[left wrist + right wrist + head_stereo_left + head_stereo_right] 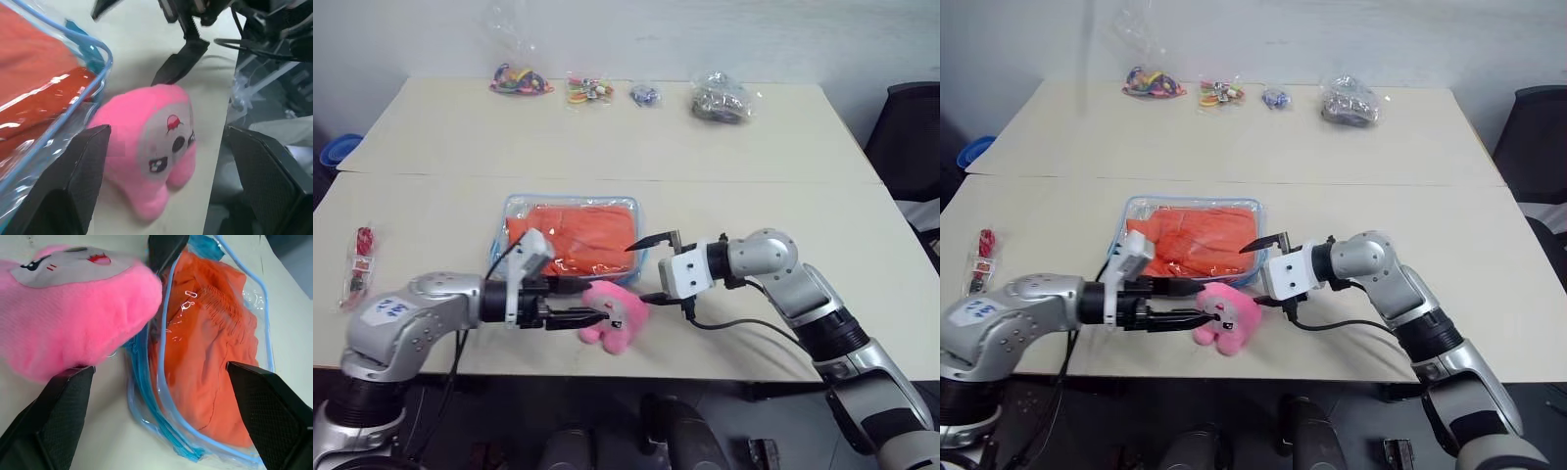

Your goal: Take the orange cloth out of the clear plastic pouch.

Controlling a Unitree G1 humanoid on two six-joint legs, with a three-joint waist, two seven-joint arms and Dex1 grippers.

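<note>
On the table (431, 206) — orange cloth (576, 233) (inside the clear plastic pouch (514, 209)).

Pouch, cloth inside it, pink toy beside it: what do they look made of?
The clear plastic pouch: glossy transparent film, glare streaks, light blue zipper edging. The orange cloth: matte soft fabric, folds and a gathered seam, probably knit or woven. The pink plush toy: fuzzy plush with a smoother grey face patch.

Glossy clear plastic pouch (570, 238) w/ soft orange cloth (576, 235); fuzzy pink plush toy (616, 314); matt smooth table (607, 132).
</note>
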